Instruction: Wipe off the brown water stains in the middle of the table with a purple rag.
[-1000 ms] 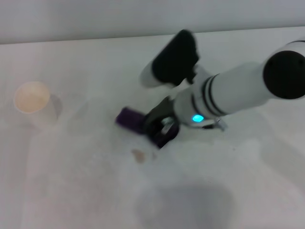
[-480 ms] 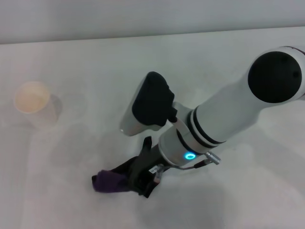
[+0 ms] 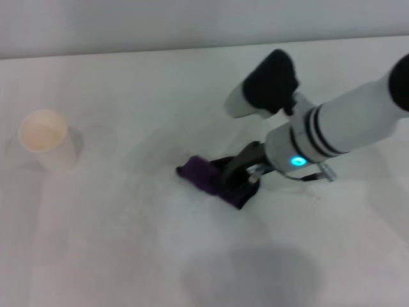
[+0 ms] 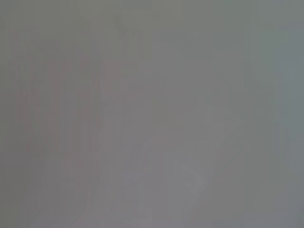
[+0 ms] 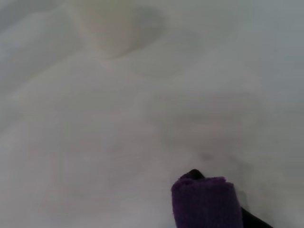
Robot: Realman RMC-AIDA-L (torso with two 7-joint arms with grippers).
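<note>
My right gripper is shut on the purple rag and presses it on the white table near the middle. The rag's end also shows in the right wrist view, low against the tabletop. No brown water stains show on the table in any view; only faint grey smudges show around the rag. My left gripper is out of view; the left wrist view shows only a plain grey surface.
A pale cup with a beige inside stands at the left of the table; it also shows in the right wrist view. The table's far edge runs along the top.
My right gripper swept the rag toward me and to the left, then back up and right to the middle. The small brown spot seen one second ago no longer shows.
</note>
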